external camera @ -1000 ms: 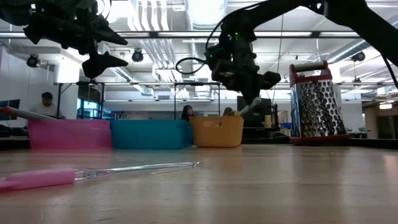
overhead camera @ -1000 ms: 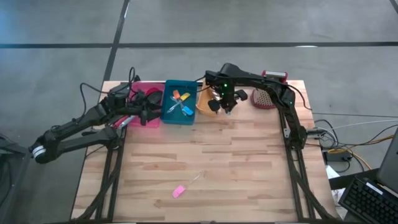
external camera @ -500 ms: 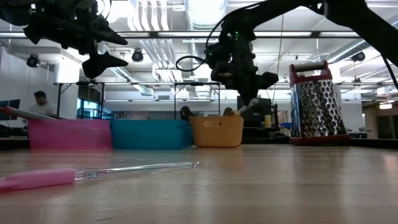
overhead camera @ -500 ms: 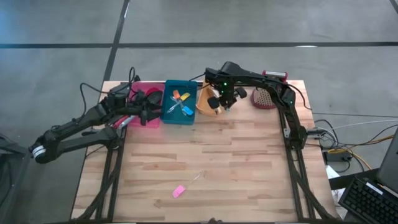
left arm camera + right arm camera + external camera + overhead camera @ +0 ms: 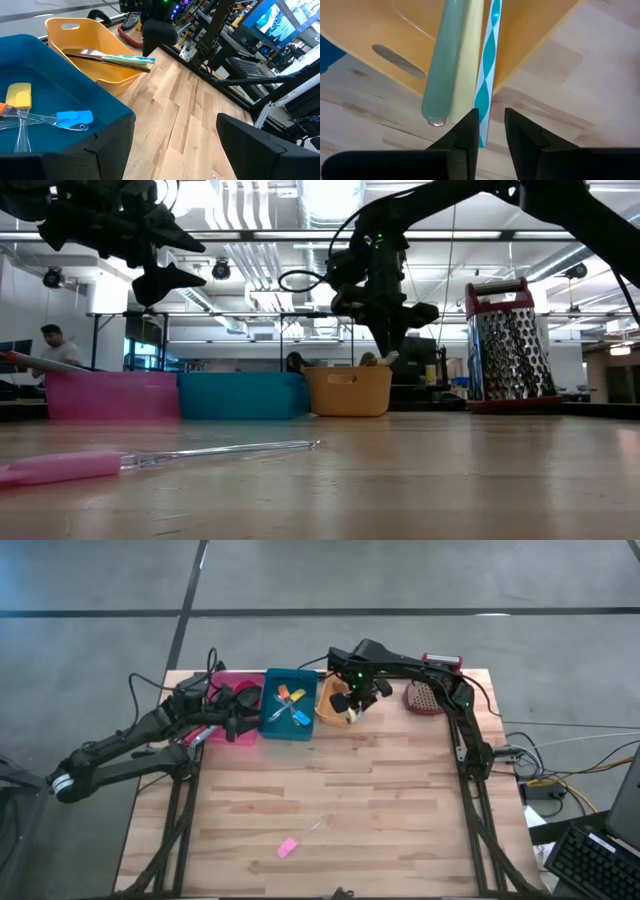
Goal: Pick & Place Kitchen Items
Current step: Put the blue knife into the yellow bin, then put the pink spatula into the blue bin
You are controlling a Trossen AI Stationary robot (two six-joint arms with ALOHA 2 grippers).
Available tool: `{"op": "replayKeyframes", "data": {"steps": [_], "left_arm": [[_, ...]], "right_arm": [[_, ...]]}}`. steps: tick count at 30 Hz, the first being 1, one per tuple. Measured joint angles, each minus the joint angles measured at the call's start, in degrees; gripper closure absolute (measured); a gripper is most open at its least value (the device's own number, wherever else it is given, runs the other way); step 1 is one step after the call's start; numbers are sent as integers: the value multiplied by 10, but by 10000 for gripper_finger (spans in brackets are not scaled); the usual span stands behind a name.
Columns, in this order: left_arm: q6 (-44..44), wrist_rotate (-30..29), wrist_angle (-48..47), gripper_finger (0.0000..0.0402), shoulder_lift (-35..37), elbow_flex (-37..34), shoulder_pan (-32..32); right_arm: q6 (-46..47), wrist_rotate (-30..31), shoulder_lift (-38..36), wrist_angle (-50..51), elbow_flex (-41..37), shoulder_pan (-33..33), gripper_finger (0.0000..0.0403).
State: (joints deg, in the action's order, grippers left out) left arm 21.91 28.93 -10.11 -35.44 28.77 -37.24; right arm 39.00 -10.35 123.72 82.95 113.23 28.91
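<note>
Right arm reaches across the far side of the table, right hand hovering over the near rim of the orange bin, fingers pointing down. Wrist view: the two dark fingers sit slightly parted around the end of a teal-and-white striped straw-like stick; cannot tell if they pinch it or have let go. Just beside the stick lies a smooth pale green-and-cream handle, rounded end. Both run with long axes roughly parallel, leaning over the bin's rim, ends sticking out past the wall toward the hand.

Left arm stretched high from the left edge, left hand over the pink bin, fingers spread wide, nothing between them.

Teal bin, smooth plastic, rectangular, holds small tools: a yellow-headed spatula and a blue-headed one, clear handles crossing.

On the near part of the wooden plank table, a pink-handled tool with a thin clear shaft lies flat, well apart from the bins, long axis diagonal, shaft toward the far right.

Metal box grater with red top stands upright at the far right, near the orange bin.
</note>
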Motion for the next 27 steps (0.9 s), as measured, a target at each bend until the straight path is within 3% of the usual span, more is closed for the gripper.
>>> {"op": "replayKeyframes", "data": {"steps": [6, 9, 14, 18, 23, 27], "left_arm": [[0, 0, 0, 115, 0, 0, 0], [0, 0, 0, 115, 0, 0, 0], [4, 0, 0, 115, 0, 0, 0], [-2, -5, 0, 115, -1, 0, 0], [-15, 3, 2, 115, -14, 0, 0], [-24, 72, 43, 115, -33, 0, 5]], "right_arm": [[-29, 1, 0, -5, 12, 0, 291], [-38, 35, -6, -6, 46, 0, 274], [-54, 146, -49, -6, 121, -18, 246], [-62, 283, -114, -9, 150, -67, 230], [-62, 382, -204, -16, 132, -160, 222], [-43, 466, -259, -23, 86, -275, 231]]}}
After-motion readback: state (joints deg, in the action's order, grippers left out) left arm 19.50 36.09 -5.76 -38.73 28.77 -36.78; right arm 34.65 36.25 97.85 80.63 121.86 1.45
